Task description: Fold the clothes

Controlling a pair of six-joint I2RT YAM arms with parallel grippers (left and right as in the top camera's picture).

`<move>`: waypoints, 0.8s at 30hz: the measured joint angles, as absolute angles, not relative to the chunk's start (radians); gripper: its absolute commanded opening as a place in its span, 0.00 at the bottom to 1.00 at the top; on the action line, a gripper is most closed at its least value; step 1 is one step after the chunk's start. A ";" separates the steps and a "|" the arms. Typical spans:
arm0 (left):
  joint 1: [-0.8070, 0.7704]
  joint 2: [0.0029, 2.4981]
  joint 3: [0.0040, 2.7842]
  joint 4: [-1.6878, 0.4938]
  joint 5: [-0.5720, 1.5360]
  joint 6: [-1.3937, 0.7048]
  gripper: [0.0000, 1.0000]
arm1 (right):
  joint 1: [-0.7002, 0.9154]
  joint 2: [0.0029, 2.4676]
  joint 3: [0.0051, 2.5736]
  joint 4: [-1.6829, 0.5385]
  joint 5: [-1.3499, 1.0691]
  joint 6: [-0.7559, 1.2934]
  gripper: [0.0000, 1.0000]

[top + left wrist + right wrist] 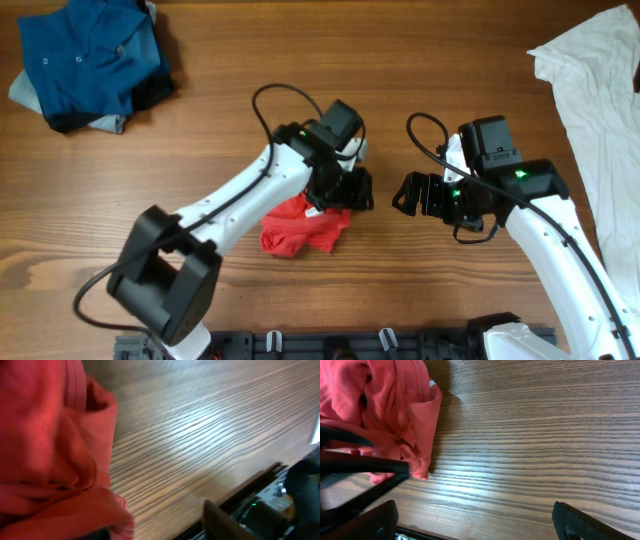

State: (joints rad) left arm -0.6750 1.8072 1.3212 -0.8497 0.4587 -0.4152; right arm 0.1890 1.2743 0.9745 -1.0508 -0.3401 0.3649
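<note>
One red T-shirt (300, 232) is lying bunched on the wooden tabletop (230, 60), a little toward 6 o'clock from its middle. It is crumpled into a low heap, with no sleeve or hem laid flat. Being thin cotton, it is likely going to handle as light, limp cloth that is not slippery. It should be sagging from any single pinch and dragging on the wood grain, and nothing in it is at risk of breaking. The best hold is probably an outer edge, a shoulder seam or a hem corner. One pincer on each of two corners would let the cloth be spread before folding. Which corner is which cannot be told from the heap as it is lying.

The left pincer (345, 192) is hovering over the shirt's 1 o'clock edge. In its wrist view red cloth is filling the 9 o'clock side, very near, and the fingertips are just showing at the bottom edge. It is half open. The right pincer (403, 195) is hanging at 3 o'clock from the shirt, apart from it. Its jaws are standing spread wide, with bare wood between them and nothing in them.

Counting gives one red shirt and two pincers. One pile of dark blue buttoned garments (90, 55) is sitting at 10 o'clock, and how many are in it cannot be told. One large white garment (590, 110) is draping along the 3 o'clock edge.
</note>
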 measured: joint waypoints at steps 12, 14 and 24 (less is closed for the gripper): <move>-0.617 1.681 1.360 -0.838 0.615 -0.404 0.94 | 0.189 1.274 0.974 -1.016 -0.340 0.366 0.99; -0.632 1.681 1.360 -0.829 0.619 -0.406 0.93 | 0.189 1.274 0.974 -1.017 -0.340 0.369 0.99; -0.666 1.693 1.360 -0.894 0.459 -0.456 0.87 | 0.189 1.274 0.974 -1.031 -0.340 0.377 0.94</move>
